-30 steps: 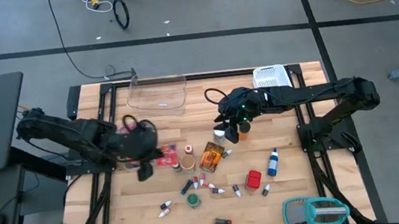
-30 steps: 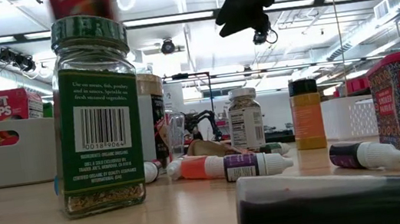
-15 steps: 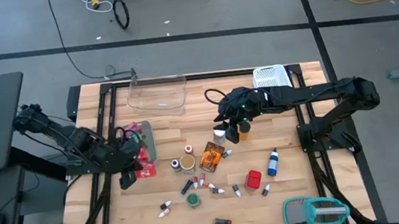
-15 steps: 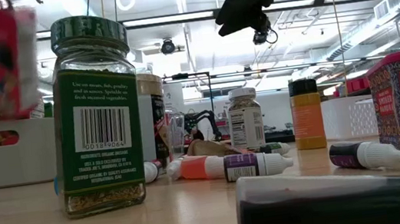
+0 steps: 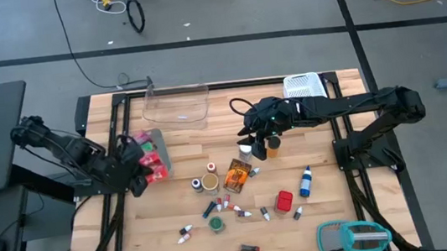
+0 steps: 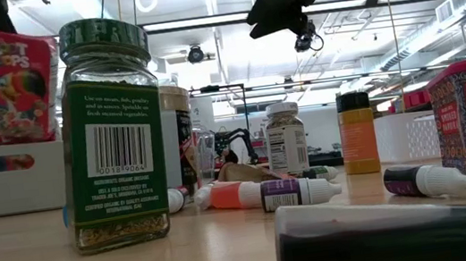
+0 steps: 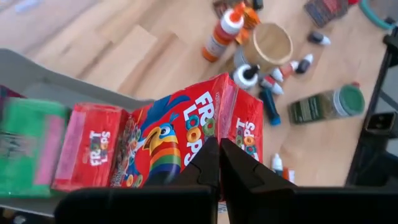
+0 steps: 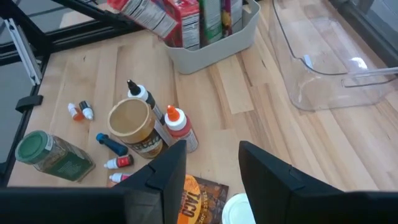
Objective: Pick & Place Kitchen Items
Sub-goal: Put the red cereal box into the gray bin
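The left gripper (image 5: 137,162) is near the left edge of the bench (image 5: 170,250), and its jaws are pressed together on a red cereal box (image 7: 199,134). The box hangs in the air, tilted, as the low view shows (image 6: 12,83). It is directly over the grey bin (image 5: 160,141) that stands by the left edge. Inside this bin a second red box (image 7: 90,152) and a green box (image 7: 28,146) stand side by side.

The right gripper (image 5: 253,143) hovers above the middle of the bench, a little toward the back edge. Its jaws stand partly open and hold nothing; a white lid (image 8: 237,210) lies just below them.

In the middle of the bench lie many small items: an orange packet (image 5: 237,175), a jar with an open top (image 8: 132,119), a jar with a green lid (image 8: 53,155) standing upright, and several tiny vials (image 5: 243,214). A small red box (image 5: 284,200) and a blue bottle (image 5: 305,182) lie more toward the right edge. A clear tray (image 5: 176,105) and a white basket (image 5: 304,86) stand at the back edge. A teal gadget (image 5: 352,236) is at the front right corner.
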Tool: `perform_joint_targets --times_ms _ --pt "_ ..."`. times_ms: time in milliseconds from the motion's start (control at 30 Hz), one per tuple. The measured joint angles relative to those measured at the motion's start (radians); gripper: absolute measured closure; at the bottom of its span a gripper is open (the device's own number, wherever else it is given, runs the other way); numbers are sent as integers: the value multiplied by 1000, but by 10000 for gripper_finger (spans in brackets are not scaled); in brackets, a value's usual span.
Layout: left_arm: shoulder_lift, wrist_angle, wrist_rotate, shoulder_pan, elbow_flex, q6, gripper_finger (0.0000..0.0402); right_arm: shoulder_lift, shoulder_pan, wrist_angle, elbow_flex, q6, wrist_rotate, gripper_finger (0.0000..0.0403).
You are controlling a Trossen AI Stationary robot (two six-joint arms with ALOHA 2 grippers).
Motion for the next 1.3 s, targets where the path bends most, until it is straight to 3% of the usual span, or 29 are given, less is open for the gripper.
perform_joint_targets --times_ms 233,500,767,967,1300 --pt "-7 -83 -33 0 -20 -57 396 0 0 0 0 0 0 246" --pt "-8 29 1 0 -160 -86 396 0 0 0 0 0 0 246" --pt "-27 64 -42 4 -175 -139 388 0 0 0 0 0 0 246" --pt "-29 -30 -71 35 -174 -177 342 0 0 6 -1 0 0 246" --pt "-27 -135 -111 78 -80 -40 262 0 0 55 -1 -8 0 246"
